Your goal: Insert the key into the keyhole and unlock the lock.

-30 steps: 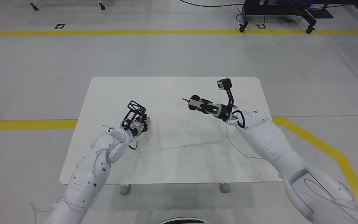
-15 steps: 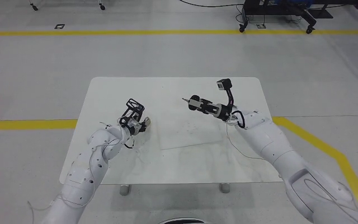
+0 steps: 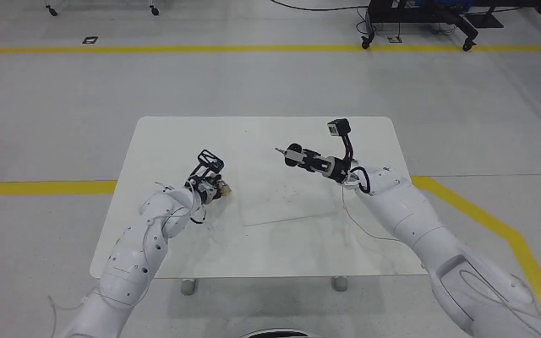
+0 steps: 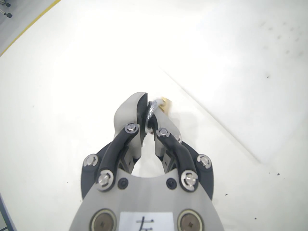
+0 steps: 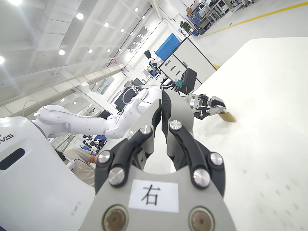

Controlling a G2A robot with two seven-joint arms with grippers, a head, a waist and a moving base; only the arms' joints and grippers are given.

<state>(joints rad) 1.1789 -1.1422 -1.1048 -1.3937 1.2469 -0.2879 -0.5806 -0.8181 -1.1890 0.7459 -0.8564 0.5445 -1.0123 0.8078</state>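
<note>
- Left gripper (image 4: 150, 111): low, angled downward, fingers clamped on lock (image 4: 166, 103);
- Right gripper (image 5: 164, 104): aloft, pointed toward the left arm, fingers pressed shut on key (image 3: 278, 151)

Wide open gap is left over table (image 3: 169, 144) between lock (image 3: 225, 189), gripped low by left gripper (image 3: 218, 187), and key (image 3: 278, 151), held raised by right gripper (image 3: 292, 154). A flat clear sheet (image 3: 279, 203) is laid beneath. Lock's brass body is left exposed toward the key.
</note>
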